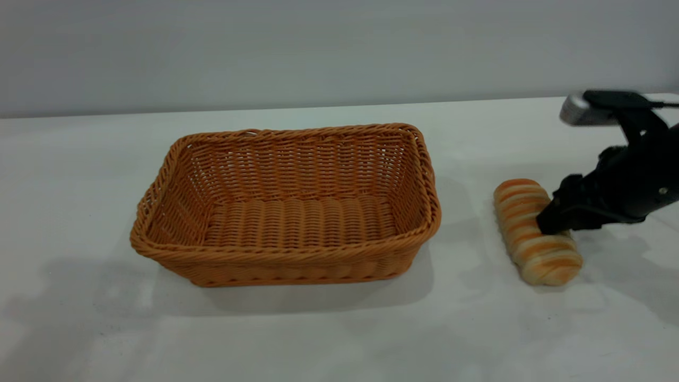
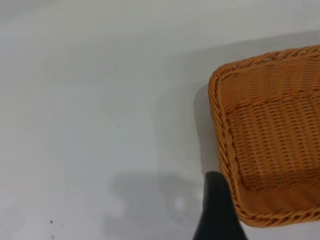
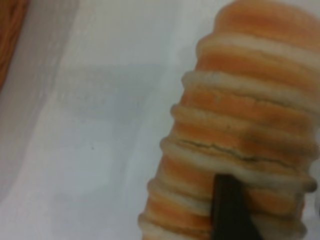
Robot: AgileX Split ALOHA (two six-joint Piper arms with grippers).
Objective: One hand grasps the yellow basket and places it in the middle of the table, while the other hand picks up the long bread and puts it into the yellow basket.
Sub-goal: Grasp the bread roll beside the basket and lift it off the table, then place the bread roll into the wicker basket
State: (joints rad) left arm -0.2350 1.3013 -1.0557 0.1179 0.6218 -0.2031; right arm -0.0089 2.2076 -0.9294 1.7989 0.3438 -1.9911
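The yellow basket [image 1: 286, 204] stands upright and empty mid-table. Its corner shows in the left wrist view [image 2: 270, 135]. The long bread [image 1: 533, 233] lies on the table to the basket's right, striped side up. My right gripper [image 1: 554, 223] reaches in from the right, open, down at the middle of the bread. One of its fingers [image 3: 231, 210] lies across the bread's striped top [image 3: 240, 120]; the other is out of view. My left gripper is outside the exterior view. One of its fingers [image 2: 218, 210] shows beside the basket's corner, holding nothing.
The white table [image 1: 79, 175] stretches to the left of and in front of the basket. A gap of bare table [image 1: 467, 223] separates the basket from the bread. A grey wall runs behind the table's far edge.
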